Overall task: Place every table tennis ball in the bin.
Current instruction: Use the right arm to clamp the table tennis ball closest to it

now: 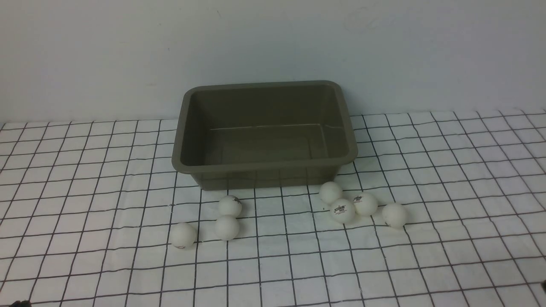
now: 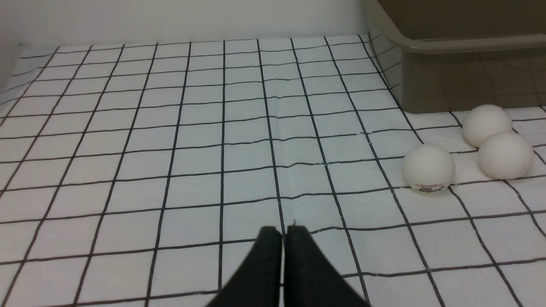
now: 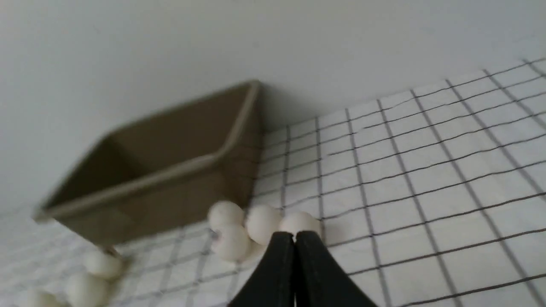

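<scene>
Seven table tennis balls (image 1: 342,210) on counter (image 1: 469,170) just before bin (image 1: 264,181); left hand (image 2: 284,230), right hand (image 3: 294,234) closed, empty

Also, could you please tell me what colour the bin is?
Olive-grey all over; the bin shows best in the front view.

I'm seeing soft, even, slightly cool light on all three feeds, no glare. The balls (image 1: 342,210) throw only faint, short shadows on the gridded cloth (image 1: 85,170). Front and left wrist feeds are sharp. Right wrist is smeared: bin (image 3: 162,170) and nearby balls blur.
</scene>
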